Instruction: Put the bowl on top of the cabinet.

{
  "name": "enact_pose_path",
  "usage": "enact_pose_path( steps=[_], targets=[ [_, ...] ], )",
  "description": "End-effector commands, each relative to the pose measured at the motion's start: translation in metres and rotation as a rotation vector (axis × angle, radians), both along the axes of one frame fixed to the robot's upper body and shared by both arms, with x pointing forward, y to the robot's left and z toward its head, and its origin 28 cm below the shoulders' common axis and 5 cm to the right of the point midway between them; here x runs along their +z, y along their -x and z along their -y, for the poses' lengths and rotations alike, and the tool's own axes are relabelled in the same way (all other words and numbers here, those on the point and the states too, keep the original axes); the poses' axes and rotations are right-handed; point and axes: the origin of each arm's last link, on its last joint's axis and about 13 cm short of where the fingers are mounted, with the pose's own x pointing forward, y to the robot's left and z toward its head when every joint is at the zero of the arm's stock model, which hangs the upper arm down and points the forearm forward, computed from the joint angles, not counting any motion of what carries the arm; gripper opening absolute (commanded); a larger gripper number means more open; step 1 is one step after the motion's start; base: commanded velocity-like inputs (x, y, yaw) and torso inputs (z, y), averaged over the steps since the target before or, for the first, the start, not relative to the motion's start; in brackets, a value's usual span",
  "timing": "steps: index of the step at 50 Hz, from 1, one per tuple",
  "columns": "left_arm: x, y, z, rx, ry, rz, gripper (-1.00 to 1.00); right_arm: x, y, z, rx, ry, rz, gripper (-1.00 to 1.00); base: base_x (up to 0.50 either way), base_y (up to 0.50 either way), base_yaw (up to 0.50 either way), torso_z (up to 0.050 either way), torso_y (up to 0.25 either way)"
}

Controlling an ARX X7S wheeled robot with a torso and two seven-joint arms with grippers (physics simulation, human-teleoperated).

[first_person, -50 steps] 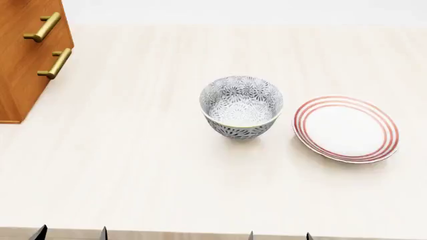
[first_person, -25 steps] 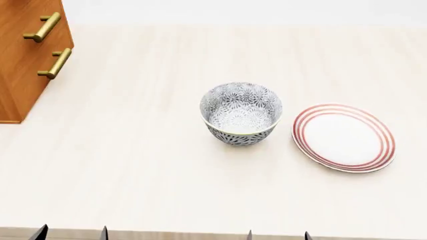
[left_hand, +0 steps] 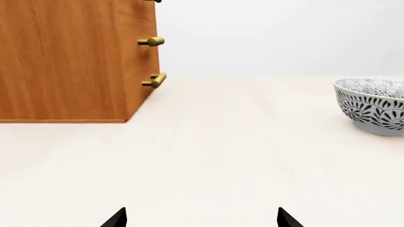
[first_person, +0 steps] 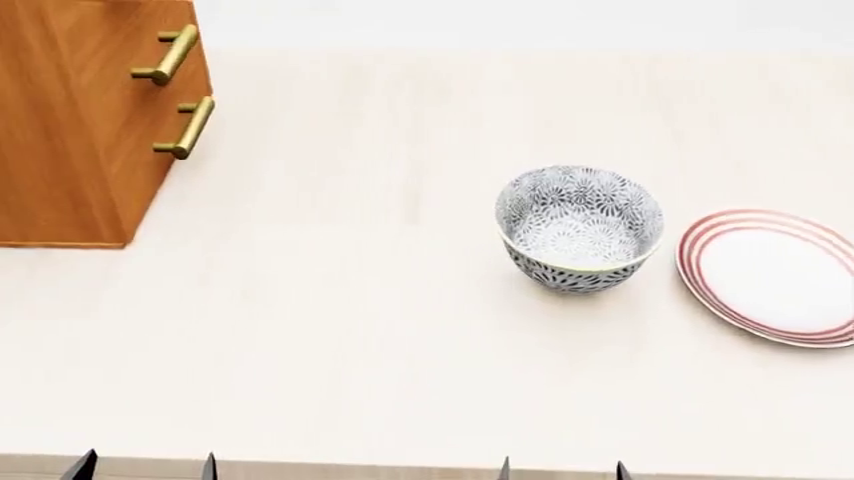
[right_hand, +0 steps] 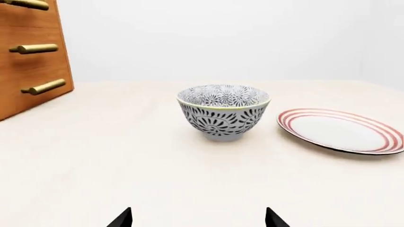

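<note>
The bowl (first_person: 579,228), white with a dense dark grey floral pattern, stands upright on the pale table, right of centre in the head view. It also shows ahead of my right gripper (right_hand: 198,218) as the bowl (right_hand: 223,111), well apart from the open fingers. The cabinet (first_person: 80,120), orange-brown wood with brass bar handles, stands at the far left. My left gripper (left_hand: 202,218) is open over bare table, with the cabinet (left_hand: 69,61) ahead and the bowl (left_hand: 373,105) off to one side. Only the fingertips of both grippers show at the head view's lower edge.
A flat white plate with red rings (first_person: 771,278) lies just right of the bowl, also seen as the plate (right_hand: 341,130) in the right wrist view. The table's near edge (first_person: 400,467) runs along the bottom of the head view.
The head view has shifted left: bowl, plate and cabinet all sit further right in the picture than half a second ago. The bowl and plate keep their places relative to each other.
</note>
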Motion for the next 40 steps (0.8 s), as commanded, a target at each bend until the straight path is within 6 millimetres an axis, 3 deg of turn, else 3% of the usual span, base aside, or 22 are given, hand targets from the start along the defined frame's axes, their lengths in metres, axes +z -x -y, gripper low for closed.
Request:
enact_pose_path(
  steps=[1, 12, 25, 40],
  targets=[
    [-0.0001, -0.0002, -0.0009, 0.003, -0.001, 0.0, 1.0, 0.0001, -0.0003, -0.0005, 0.0, 0.0, 0.0, 1.0, 0.0, 0.5, 0.0, 0.0, 0.0],
    [-0.0007, -0.0011, -0.0014, 0.006, -0.001, -0.002, 1.0, -0.0003, -0.0009, -0.0009, -0.001, 0.005, -0.006, 1.0, 0.0, 0.49, 0.0, 0.0, 0.0],
    [-0.0001, -0.0006, -0.0015, 0.008, -0.001, 0.001, 1.0, -0.0012, -0.0011, -0.0016, 0.005, 0.011, -0.012, 1.0, 0.0, 0.24, 0.0, 0.0, 0.0],
    [-0.0013, -0.0017, -0.0007, 0.005, -0.001, -0.005, 1.0, 0.0007, -0.0022, -0.0015, 0.002, -0.028, -0.044, 1.0, 0.0, 0.01, 0.0, 0.0, 0.0]
  ],
)
